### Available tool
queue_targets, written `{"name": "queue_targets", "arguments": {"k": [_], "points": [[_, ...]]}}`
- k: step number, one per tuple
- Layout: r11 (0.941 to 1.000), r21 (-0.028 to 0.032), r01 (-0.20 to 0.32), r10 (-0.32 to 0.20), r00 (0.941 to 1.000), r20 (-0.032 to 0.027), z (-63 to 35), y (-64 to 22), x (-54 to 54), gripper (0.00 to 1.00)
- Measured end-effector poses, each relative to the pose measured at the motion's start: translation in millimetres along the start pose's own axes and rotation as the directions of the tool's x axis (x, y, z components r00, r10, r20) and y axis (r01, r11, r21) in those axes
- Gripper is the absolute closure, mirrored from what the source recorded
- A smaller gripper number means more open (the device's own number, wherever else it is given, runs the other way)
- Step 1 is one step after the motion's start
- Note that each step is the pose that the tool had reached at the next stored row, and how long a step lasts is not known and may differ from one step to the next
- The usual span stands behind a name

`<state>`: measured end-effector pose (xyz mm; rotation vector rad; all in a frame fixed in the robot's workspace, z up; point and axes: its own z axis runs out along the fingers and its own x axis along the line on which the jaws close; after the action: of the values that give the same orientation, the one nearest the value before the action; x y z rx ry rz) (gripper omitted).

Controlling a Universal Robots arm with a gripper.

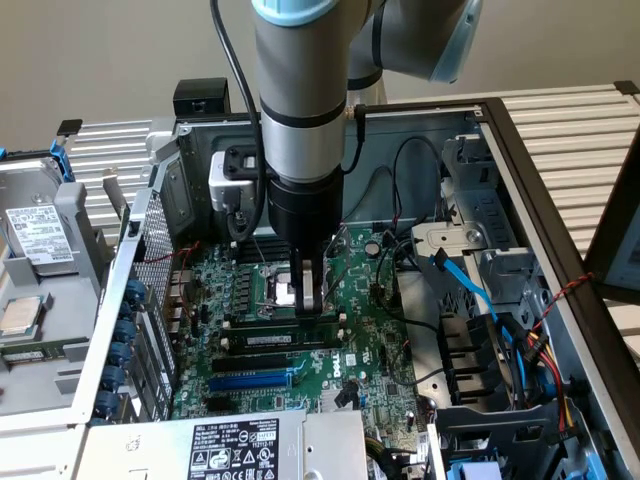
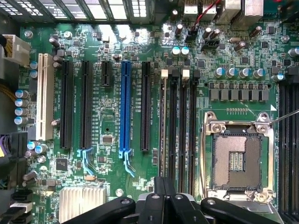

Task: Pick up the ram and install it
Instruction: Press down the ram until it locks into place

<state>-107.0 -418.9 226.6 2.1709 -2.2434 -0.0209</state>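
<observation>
The arm reaches down into an open computer case (image 1: pixel 520 170), and the gripper (image 1: pixel 311 300) hangs low over the motherboard (image 1: pixel 370 340), just above the long black memory slots (image 1: pixel 275 345). In the exterior view the fingers (image 1: pixel 316 288) look close together, but the arm's own body covers much of them, and it is not possible to tell if they hold anything or how wide the jaws stand. In the wrist view the dark gripper (image 2: pixel 164 191) is cut off at the picture's edge but the fingers show up to their tips, closed together with nothing seen between them.

The ram (image 1: pixel 283 338) seems to lie along one of the black memory slots, just below the gripper in the exterior view; a pale label strip is visible on it. In the wrist view a thin stick (image 2: pixel 163 126) stands on its edge in the slot beside the other memory slots (image 2: pixel 183 130), but its label and chips cannot be made out from this angle. Whether it is fully pressed in and the clips are closed cannot be seen.

The blue expansion slot (image 2: pixel 125 107) lies near, apart from the gripper. The open processor socket (image 2: pixel 236 158) is beside the memory slots, and in the exterior view the fingers partly hide it.
</observation>
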Motion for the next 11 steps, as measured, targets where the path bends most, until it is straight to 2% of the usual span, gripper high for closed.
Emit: {"name": "queue_targets", "arguments": {"k": [2,5,7,11], "points": [[1.0,0.001,0.0,0.0,1.0,0.0027,-4.7,0.2,0.7,0.9],[1.0,0.0019,0.0,0.0,1.0,0.0017,-13.9,3.5,1.9,0.9],[1.0,0.0022,0.0,0.0,1.0,0.0051,-14.1,11.8,2.2,0.9],[1.0,0.0021,0.0,0.0,1.0,0.0056,-11.8,29.7,2.8,0.9]]}}
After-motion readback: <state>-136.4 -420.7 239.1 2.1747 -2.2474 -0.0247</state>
